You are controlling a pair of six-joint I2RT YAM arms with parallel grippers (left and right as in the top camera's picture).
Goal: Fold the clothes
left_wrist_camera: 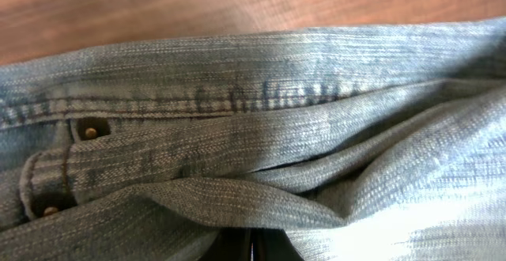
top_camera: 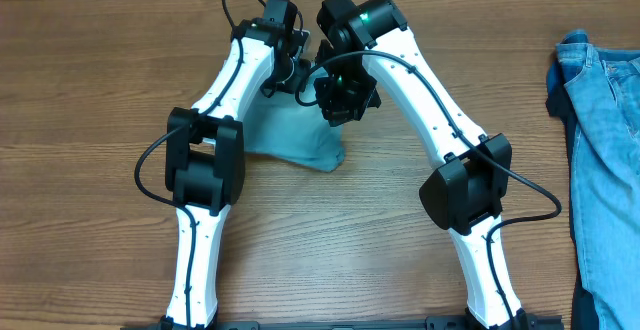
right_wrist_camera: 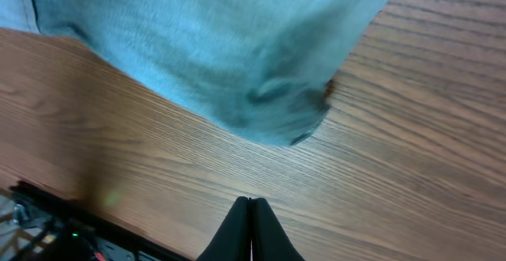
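Note:
The clothes (top_camera: 292,142), pale faded denim shorts, lie bunched on the wooden table under both wrists. My left gripper (top_camera: 293,70) is at their far edge. In the left wrist view the denim (left_wrist_camera: 253,134) fills the frame, with stitched seams and two rivets, and a fold gathers down into my left gripper (left_wrist_camera: 254,247), which is shut on it. My right gripper (top_camera: 341,102) hovers beside it; its dark fingers (right_wrist_camera: 251,204) are pressed together with nothing between them, over bare wood, a short way from the shorts' rounded edge (right_wrist_camera: 213,47).
Deeper-blue denim garments (top_camera: 605,150) lie piled along the right edge of the table (top_camera: 90,120). A black frame with electronics (right_wrist_camera: 47,225) runs along the table's near edge in the right wrist view.

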